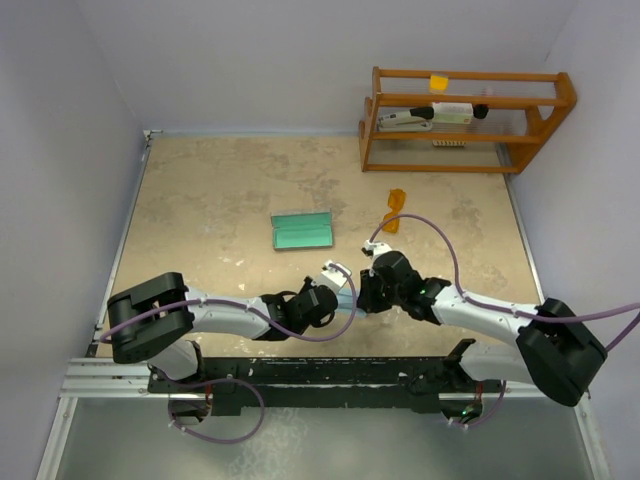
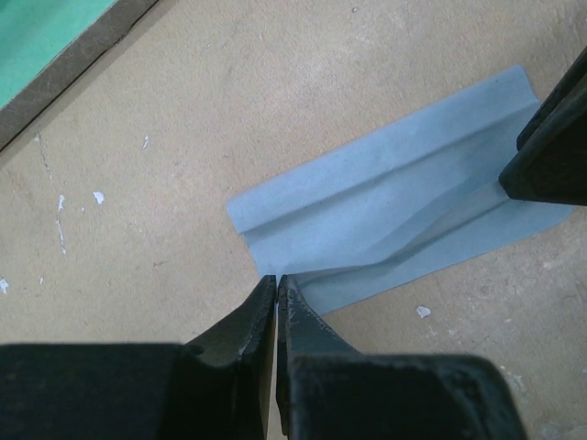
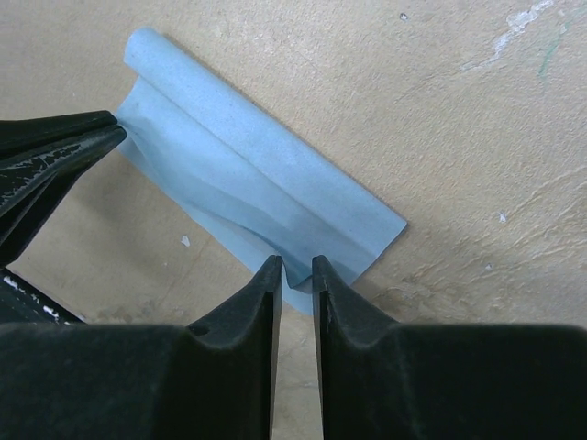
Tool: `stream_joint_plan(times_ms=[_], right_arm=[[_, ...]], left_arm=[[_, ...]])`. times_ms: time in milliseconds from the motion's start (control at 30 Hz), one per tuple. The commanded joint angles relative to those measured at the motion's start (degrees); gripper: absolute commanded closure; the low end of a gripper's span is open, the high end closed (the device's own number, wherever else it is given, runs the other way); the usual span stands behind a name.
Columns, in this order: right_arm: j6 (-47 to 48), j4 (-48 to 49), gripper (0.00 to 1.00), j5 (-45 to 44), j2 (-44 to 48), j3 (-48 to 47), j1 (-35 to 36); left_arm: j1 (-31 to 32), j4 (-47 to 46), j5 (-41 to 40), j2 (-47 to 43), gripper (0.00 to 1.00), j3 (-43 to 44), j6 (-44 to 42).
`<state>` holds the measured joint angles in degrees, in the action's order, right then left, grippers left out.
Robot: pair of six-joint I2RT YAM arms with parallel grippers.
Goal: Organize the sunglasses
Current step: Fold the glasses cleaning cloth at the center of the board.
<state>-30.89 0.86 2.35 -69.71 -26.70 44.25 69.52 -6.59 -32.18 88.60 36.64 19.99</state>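
Possibly, with the right gripper [image 3: 295, 268] narrowly parted over the folded blue cloth [image 3: 266, 183] and the left gripper [image 2: 277, 280] pressed together at its edge, the fold springs undone.

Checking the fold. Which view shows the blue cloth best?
Left wrist: the blue cloth fills mid-frame, with its creases and most edges clear and only one corner covered. Right wrist shows it folded lengthwise, with its near edge partly hidden. Top external shows only a small, mostly hidden sliver.
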Motion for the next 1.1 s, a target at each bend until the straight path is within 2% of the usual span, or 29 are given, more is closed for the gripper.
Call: stream_joint_plan(times_ms=[0, 433, 533, 733, 967, 1067], right_arm=[[-0.11, 1.08, 0.77, -0.24, 1.78, 0.00, 0.26], [-0.04, -0.42, 0.76, -0.15, 3.39, -0.64, 0.41], [-0.17, -0.27, 0.76, -0.15, 3.27, -0.52, 0.40], [-0.26, 0.01, 0.76, -0.15, 3.14, -0.27, 0.56], [-0.61, 0.84, 0.83, 0.02, 2.97, 0.69, 0.66], [-0.82, 1.30, 0.86, 0.19, 2.70, 1.07, 0.66]], left_arm=[[0.44, -1.28, -0.68, -0.74, 1.00, 0.27, 0.67], [0.71, 0.65, -1.60, -2.18, 1.00, 0.53, 0.79], [0.77, 1.14, -1.65, -2.91, 0.94, 0.69, 0.92], [1.22, 3.08, -2.34, -4.14, 0.91, 1.56, 0.97], [1.54, 5.28, -3.03, -7.45, 0.91, 2.00, 1.26], [1.59, 4.14, -3.07, -7.55, 0.95, 1.45, 1.72]])
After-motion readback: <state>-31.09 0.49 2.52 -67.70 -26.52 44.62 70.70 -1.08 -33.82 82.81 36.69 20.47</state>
